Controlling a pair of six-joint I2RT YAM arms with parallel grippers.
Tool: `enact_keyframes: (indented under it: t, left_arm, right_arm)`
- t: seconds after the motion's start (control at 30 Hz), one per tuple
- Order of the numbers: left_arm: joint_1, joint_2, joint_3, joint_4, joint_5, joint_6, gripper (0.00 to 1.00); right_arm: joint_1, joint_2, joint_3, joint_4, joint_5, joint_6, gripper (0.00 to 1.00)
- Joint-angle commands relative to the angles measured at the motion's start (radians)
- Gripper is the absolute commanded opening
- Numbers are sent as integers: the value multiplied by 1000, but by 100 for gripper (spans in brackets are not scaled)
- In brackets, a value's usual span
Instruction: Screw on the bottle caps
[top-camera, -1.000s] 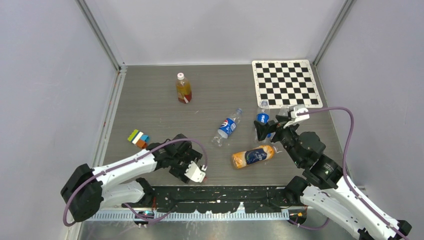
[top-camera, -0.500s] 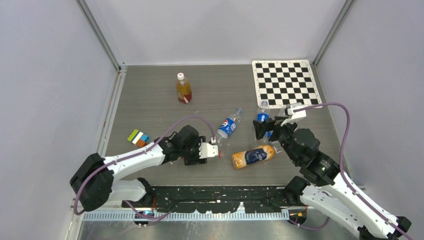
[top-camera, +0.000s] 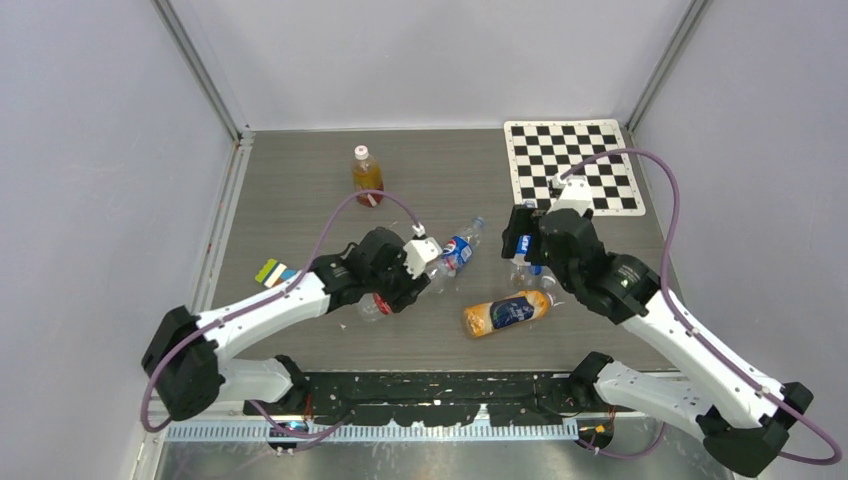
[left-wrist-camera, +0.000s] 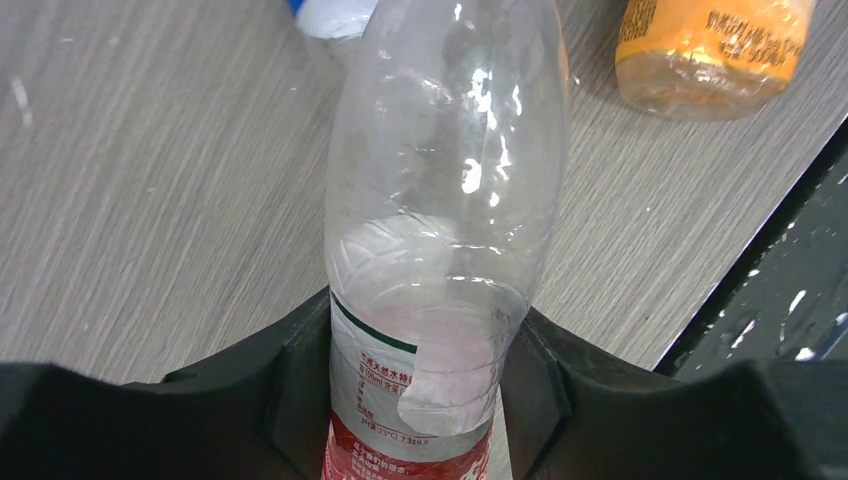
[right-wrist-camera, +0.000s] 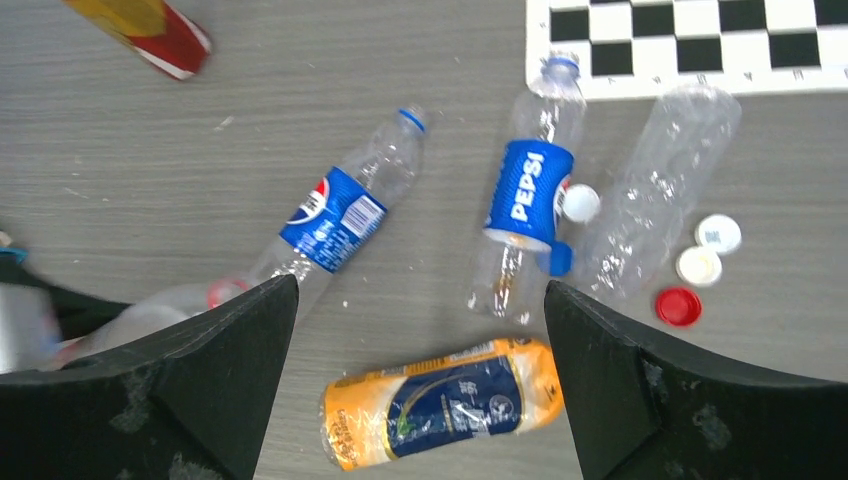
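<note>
Left arm (top-camera: 270, 310) reached inward | left claw (left-wrist-camera: 420, 345) clamps clear bottle (left-wrist-camera: 450, 180) | right claw (right-wrist-camera: 420, 295) raised, wide open, empty

Two arms reach toward mid-frame, one gripping, one open.
The left arm (top-camera: 265, 318) reaches from the lower left toward the centre, and the left gripper (left-wrist-camera: 425, 335) presses against both sides of a clear bottle (left-wrist-camera: 450, 200). The right arm (top-camera: 690, 335) bends up from the lower right, with the right gripper (right-wrist-camera: 420, 285) spread wide and facing mostly left.
</note>
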Motion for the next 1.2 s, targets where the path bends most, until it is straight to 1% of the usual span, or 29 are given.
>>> enact_keyframes:
  t: [0.0, 0.03, 0.07, 0.1, 0.13, 0.17, 0.2, 0.23, 0.3, 0.4, 0.53, 0.6, 0.67, 0.7, 0.77, 0.8, 0.83, 0.87, 0.93, 1.17]
  left_arm:
    - [-3, -171, -30, 34, -101, -154, 53]
    - [-3, -200, -39, 35, -140, -161, 53]
    - [-3, -228, -43, 32, -175, -168, 53]
    - [-3, -251, -45, 28, -212, -171, 53]
    - [-4, -270, -43, 21, -241, -173, 53]
    - [-4, -286, -38, 7, -265, -177, 53]
    - [-3, -297, -31, -6, -287, -179, 53]
    - [-3, -305, -24, -23, -298, -175, 53]
    - [-3, -316, -19, -56, -314, -164, 54]
    - [-3, -303, -15, -111, -338, -186, 54]
    - [-3, -251, -23, -155, -348, -322, 55]
    - [-4, -231, -41, -154, -370, -400, 56]
    - [-2, -215, -64, -148, -398, -465, 57]
    - [-2, -205, -78, -144, -414, -501, 57]
    - [6, -180, -103, -125, -416, -553, 58]
    - [10, -164, -114, -118, -416, -571, 58]
    - [13, -147, -118, -117, -415, -586, 59]
    - [15, -125, -116, -121, -412, -593, 59]
    - [17, -84, -105, -133, -410, -604, 61]
    - [25, 20, -112, -100, -376, -642, 65]
  right_arm:
    - [-65, 95, 122, -227, 19, 164, 100]
    - [-122, 134, 151, -285, -1, 196, 100]
    - [-162, 154, 164, -329, -57, 210, 100]
    - [-246, 190, 184, -367, -94, 236, 100]
    - [-297, 209, 192, -391, -166, 249, 100]
    - [-392, 246, 204, -437, -197, 275, 100]
    - [-432, 262, 208, -456, -239, 287, 100]
    - [-493, 293, 212, -492, -249, 312, 100]
    - [-553, 334, 209, -526, -256, 338, 100]
    - [-600, 372, 185, -532, -239, 366, 99]
    - [-675, 385, 130, -493, -191, 398, 96]
    - [-752, 393, 95, -468, -196, 402, 93]
    - [-803, 405, 70, -433, -203, 402, 86]
    - [-817, 410, 60, -420, -218, 399, 84]
    - [-852, 430, 35, -379, -240, 389, 76]
    - [-868, 448, 20, -351, -249, 385, 70]
    - [-873, 471, 14, -337, -269, 379, 67]
    - [-882, 482, 4, -315, -277, 378, 61]
    - [-889, 517, -9, -281, -298, 372, 56]
    - [-894, 619, -62, -192, -330, 364, 46]
